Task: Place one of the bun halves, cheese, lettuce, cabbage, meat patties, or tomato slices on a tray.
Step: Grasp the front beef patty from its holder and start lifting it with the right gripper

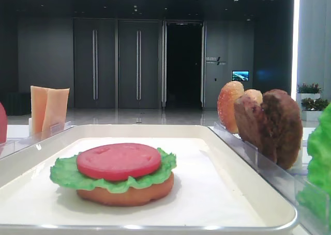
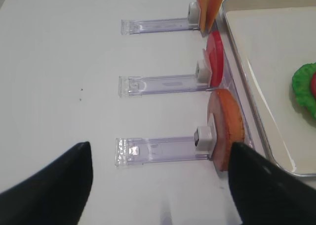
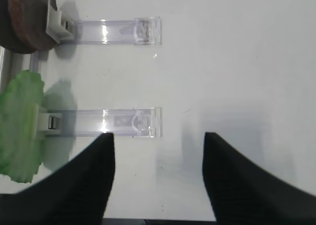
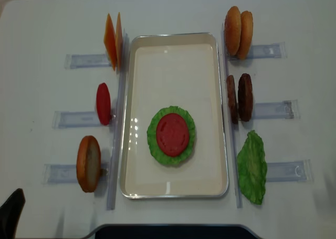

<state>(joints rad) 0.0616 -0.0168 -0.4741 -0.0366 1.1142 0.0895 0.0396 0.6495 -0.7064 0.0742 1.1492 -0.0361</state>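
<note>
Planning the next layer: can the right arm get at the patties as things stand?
Probably yes: the right gripper is open and empty, and the patties stand upright in their rack on its side, nothing over them.

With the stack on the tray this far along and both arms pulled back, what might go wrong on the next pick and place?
1. The meat patties stand on edge, pressed together in their clear rack; the open right tool may pinch both or knock one over.
2. The tomato slice lies loose on the lettuce; a hard placement could push it sideways off the bottom bun.
3. The rack sits close to the tray rim, so a low approach may clip it.
</note>
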